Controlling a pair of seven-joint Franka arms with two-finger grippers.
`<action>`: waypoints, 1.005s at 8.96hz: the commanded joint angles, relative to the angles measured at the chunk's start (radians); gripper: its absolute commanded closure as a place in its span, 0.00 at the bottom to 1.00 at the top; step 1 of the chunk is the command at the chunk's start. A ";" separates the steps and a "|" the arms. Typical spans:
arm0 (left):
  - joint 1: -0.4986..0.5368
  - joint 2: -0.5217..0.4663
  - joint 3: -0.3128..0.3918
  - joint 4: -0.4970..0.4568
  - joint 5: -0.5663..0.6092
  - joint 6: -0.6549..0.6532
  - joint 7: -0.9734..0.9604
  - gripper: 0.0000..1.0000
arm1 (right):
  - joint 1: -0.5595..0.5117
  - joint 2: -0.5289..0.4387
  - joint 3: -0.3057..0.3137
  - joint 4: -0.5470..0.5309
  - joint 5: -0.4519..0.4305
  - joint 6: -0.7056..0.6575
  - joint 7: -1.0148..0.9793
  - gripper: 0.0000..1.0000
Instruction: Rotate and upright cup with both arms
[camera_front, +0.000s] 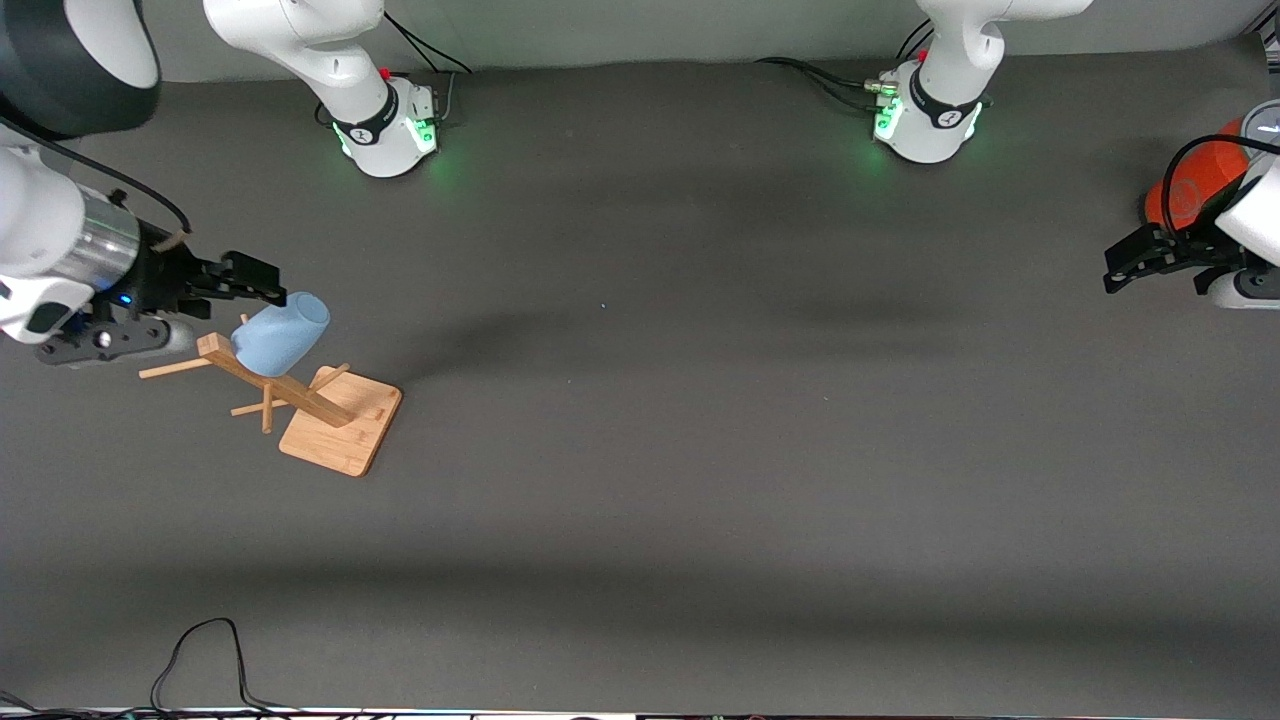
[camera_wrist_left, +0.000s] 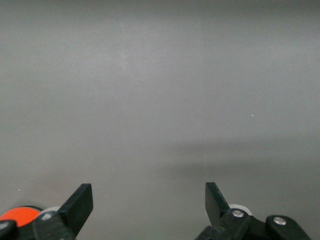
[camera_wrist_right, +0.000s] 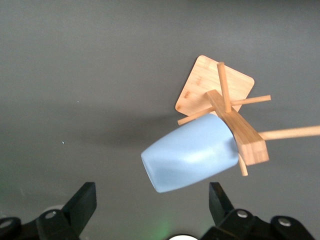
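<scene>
One pale-blue cup (camera_front: 281, 333) hangs tilted on a peg of the single wooden rack (camera_front: 325, 418) at the right arm's end of the table, just beside the wide-open right gripper (camera_front: 262, 285). The left gripper (camera_front: 1125, 270), jaws also spread, waits over bare table near one orange cylinder (camera_front: 1190, 185).

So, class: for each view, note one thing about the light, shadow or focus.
Front view: green glow at both arm bases, soft shadow bands across the table. Right wrist view: the cup on the wooden rack is sharp, its shadow falling on the table. Left wrist view: the open left gripper is crisp over bare, softly shadowed table.
</scene>
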 joint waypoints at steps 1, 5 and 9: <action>-0.008 -0.007 0.005 -0.009 0.006 0.048 -0.007 0.00 | 0.043 0.020 -0.002 0.065 0.016 -0.016 0.027 0.00; 0.001 0.022 0.007 -0.010 0.019 0.112 -0.003 0.00 | 0.132 0.087 -0.002 0.119 0.010 -0.005 0.135 0.00; 0.000 0.042 0.005 -0.007 0.048 0.145 0.021 0.00 | 0.185 0.147 0.001 0.163 0.016 0.000 0.145 0.00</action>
